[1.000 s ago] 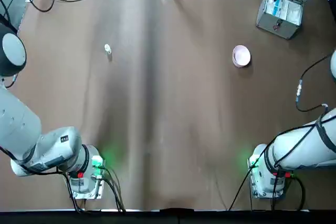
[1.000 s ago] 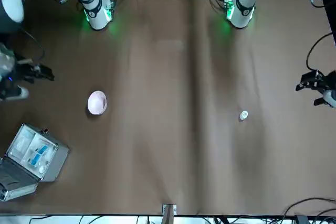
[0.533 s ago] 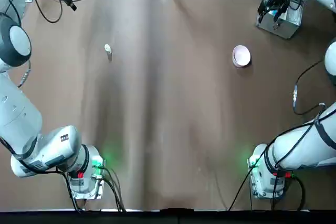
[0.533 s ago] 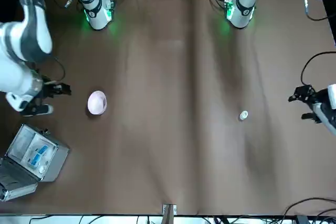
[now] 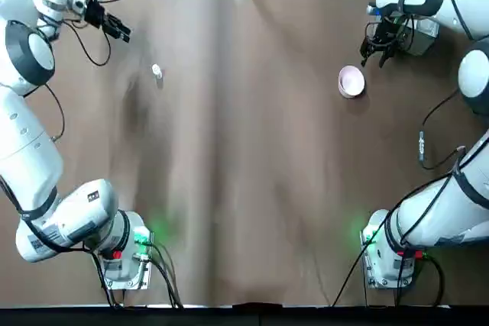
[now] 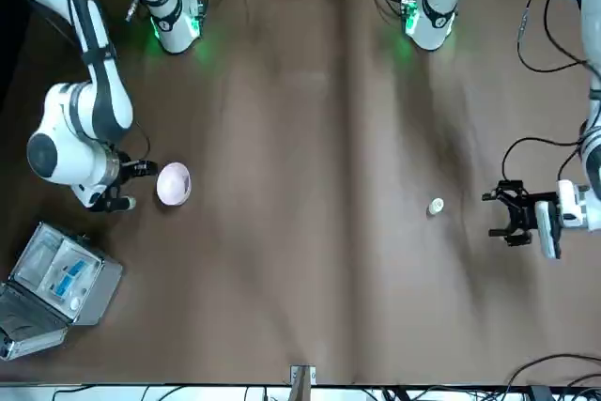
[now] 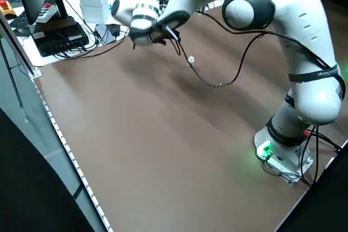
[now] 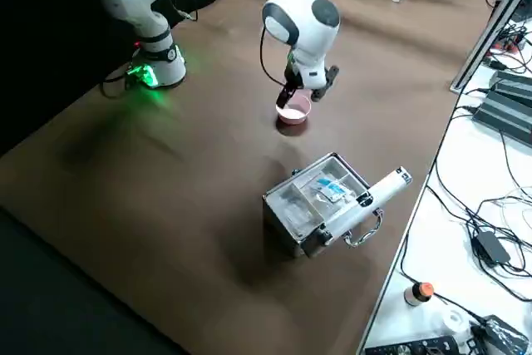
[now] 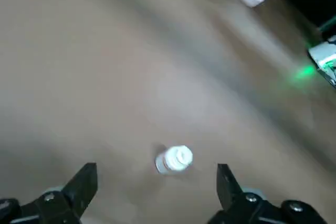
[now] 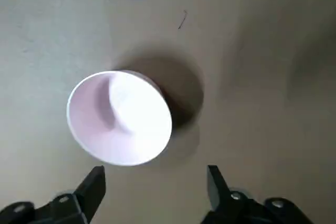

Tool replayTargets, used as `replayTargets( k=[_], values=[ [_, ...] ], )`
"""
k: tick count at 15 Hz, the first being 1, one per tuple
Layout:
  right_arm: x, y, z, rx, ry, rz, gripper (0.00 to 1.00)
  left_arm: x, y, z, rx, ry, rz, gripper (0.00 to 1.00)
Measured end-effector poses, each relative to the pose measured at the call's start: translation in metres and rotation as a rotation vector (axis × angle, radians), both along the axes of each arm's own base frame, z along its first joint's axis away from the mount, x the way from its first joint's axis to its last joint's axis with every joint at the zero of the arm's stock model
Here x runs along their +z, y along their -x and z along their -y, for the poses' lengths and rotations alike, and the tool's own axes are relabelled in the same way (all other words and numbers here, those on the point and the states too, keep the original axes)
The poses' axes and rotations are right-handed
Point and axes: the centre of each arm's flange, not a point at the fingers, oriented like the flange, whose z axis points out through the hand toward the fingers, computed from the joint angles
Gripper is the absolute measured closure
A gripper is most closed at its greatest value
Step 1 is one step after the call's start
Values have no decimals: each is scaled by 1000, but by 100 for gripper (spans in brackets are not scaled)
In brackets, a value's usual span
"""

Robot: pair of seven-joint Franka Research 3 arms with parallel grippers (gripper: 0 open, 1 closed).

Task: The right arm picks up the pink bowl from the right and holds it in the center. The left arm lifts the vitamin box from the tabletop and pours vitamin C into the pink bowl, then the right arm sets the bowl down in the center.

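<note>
Both gaping pincers have closed in: right (image 5: 372, 50) beside pink bowl (image 5: 351, 81), left (image 5: 114, 27) near vitamin box (image 5: 157, 72).

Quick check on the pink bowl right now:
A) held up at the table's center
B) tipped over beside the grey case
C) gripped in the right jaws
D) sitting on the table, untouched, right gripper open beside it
D: the pink bowl rests upright on the tabletop, with the right gripper open just short of it.

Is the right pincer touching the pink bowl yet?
Apart. In the right wrist view, bare tabletop shows between the open right pincer and the pink bowl.
</note>
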Motion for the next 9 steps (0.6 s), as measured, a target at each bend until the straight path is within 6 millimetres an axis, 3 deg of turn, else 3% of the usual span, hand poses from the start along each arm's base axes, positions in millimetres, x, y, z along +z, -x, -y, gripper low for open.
replayTargets(
  k=[1,3,4,6,7,9],
  values=[
    [-20,-1,3,-14,0,3,16,-23,0,3,-64,82,116,0],
    [-38,-2,4,-19,6,6,25,-40,2,7,-112,132,200,0],
    [-46,-2,5,-21,9,6,25,-49,3,8,-137,153,240,0],
    [-58,-3,7,-27,14,12,40,-67,6,10,-175,204,337,0],
    [-64,-3,8,-30,15,7,40,-78,9,8,-177,230,376,0],
    [-72,-1,9,-36,15,-6,53,-103,20,3,-206,285,440,0]
  ],
)
